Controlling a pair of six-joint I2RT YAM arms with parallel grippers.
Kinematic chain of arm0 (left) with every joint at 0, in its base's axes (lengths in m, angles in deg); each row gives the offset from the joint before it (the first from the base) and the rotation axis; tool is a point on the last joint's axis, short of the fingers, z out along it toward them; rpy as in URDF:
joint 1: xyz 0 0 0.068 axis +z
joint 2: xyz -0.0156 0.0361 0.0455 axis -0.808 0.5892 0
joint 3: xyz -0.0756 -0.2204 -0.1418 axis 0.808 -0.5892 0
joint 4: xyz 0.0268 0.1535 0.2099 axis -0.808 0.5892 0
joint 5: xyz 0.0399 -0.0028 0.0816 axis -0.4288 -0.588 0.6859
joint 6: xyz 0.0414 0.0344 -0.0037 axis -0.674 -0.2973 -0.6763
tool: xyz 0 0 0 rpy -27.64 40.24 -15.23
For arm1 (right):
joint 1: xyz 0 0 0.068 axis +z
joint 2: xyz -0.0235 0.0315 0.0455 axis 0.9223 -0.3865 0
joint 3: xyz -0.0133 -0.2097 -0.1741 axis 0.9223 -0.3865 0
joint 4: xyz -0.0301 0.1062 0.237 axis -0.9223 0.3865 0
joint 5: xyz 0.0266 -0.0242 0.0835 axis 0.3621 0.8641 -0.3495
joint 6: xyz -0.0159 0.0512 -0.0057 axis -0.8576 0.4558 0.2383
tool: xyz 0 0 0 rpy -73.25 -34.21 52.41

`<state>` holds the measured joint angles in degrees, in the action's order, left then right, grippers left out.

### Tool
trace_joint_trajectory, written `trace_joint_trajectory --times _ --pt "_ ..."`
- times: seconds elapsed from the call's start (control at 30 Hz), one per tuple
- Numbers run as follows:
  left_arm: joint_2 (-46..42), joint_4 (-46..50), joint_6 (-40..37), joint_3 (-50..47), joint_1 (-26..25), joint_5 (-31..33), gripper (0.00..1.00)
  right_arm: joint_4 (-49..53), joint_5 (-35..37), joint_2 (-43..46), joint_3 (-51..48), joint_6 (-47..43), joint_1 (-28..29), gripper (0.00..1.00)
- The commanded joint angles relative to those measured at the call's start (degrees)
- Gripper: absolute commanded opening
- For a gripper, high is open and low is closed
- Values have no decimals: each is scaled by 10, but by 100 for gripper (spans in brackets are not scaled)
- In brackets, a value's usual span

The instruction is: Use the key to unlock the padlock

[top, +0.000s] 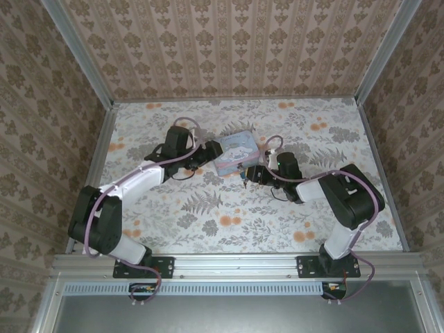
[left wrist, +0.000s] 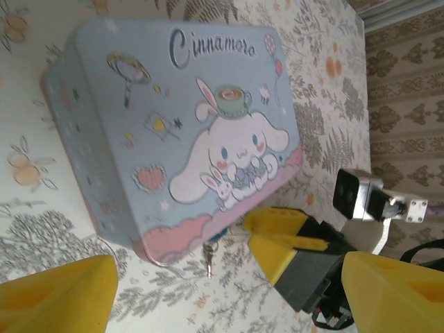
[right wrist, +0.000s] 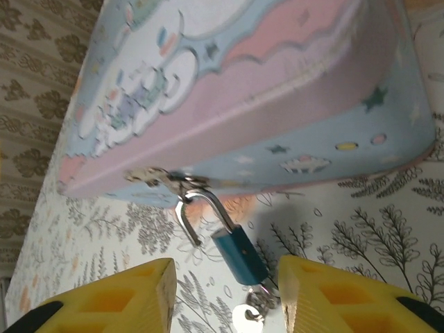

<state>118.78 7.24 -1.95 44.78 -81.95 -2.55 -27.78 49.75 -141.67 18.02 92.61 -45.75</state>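
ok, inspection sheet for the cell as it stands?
Surface: floral-print table top, flat.
Job's things: small bluish metal padlock hangs from a silvery hasp, one shackle leg free; small metal key at its underside, partly cropped.
Clutter: pastel-blue cartoon tin carrying the hasp; nothing else seen.
Grippers: left pincer open, short of the tin; right pincer open, straddling the padlock.
Cables: lilac cables run along both arms.
Surroundings: brown damask-pattern walls, aluminium frame.
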Motion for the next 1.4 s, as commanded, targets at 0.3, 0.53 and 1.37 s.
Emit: trace_joint_trajectory --times 0.3,0.53,1.37 --pt "86 92 -95 88 15 -5 85 -25 -35 -54 26 -21 0 42" --pt "110 93 -95 101 32 -10 86 0 -36 -61 42 -31 8 38" --pt "136 119 -139 110 22 22 86 -45 -9 -73 36 27 22 7"
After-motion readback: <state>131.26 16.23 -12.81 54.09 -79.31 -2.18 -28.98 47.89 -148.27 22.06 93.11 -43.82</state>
